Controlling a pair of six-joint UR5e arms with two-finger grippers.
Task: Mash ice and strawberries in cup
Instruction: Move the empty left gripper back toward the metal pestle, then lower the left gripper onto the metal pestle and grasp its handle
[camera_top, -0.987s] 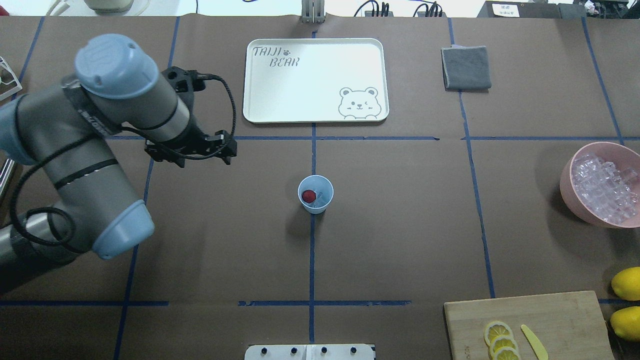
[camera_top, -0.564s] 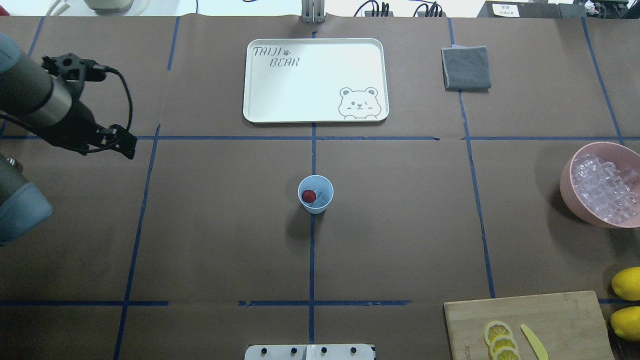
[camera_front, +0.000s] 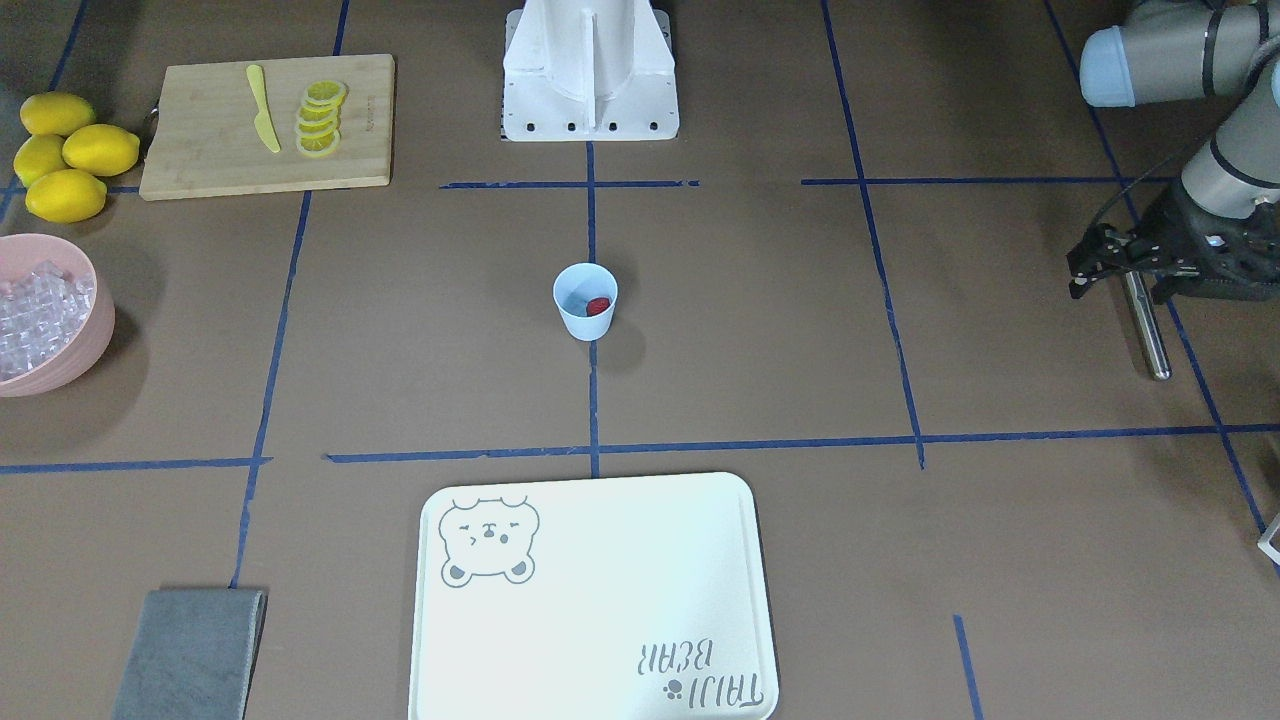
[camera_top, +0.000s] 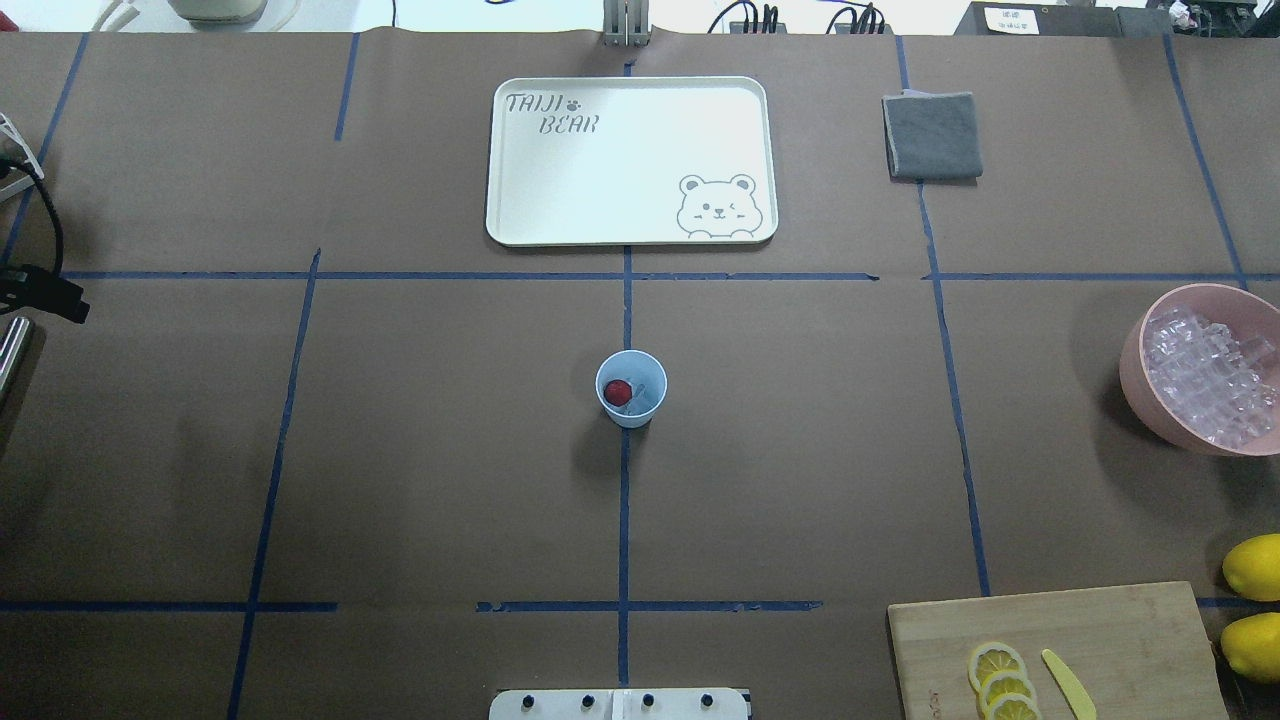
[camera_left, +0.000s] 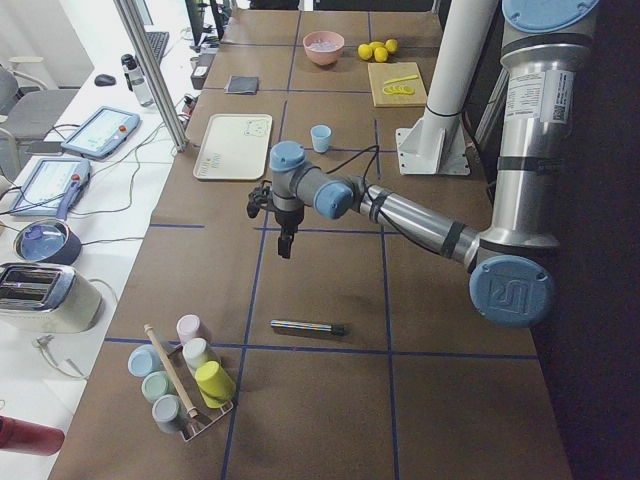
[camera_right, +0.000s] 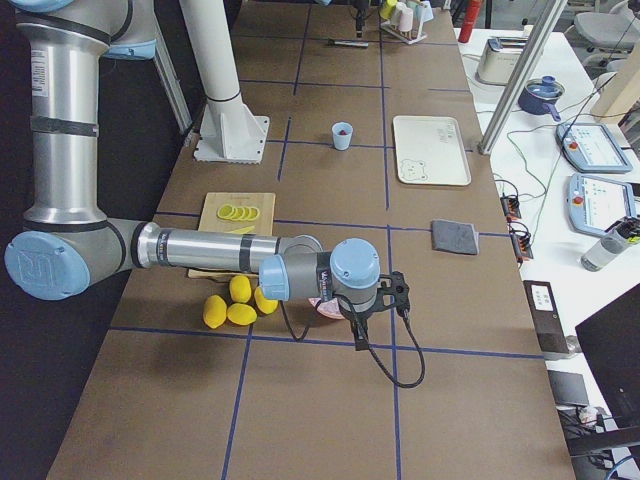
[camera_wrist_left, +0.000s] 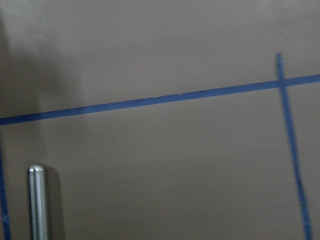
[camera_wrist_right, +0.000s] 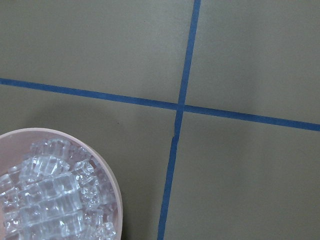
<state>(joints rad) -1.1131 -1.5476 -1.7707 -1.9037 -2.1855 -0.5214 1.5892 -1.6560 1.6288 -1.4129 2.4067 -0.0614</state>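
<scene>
While the cup (camera_top: 631, 389) stands at the centre of the overhead frame with the strawberry (camera_top: 617, 390) and ice (camera_top: 640, 400) inside, the left gripper (camera_front: 1117, 275) sits at the right edge of the front view, well apart from it. A metal rod (camera_front: 1145, 325) lies on the table near that gripper, whose jaws are open and empty. Only the side view shows the right gripper (camera_right: 398, 291), and it is open; it hangs near the pink bowl (camera_top: 1140, 375) of ice cubes.

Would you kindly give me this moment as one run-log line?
left gripper: by metal rod, open | right gripper: beside pink bowl, open | cup: strawberry and ice inside
</scene>
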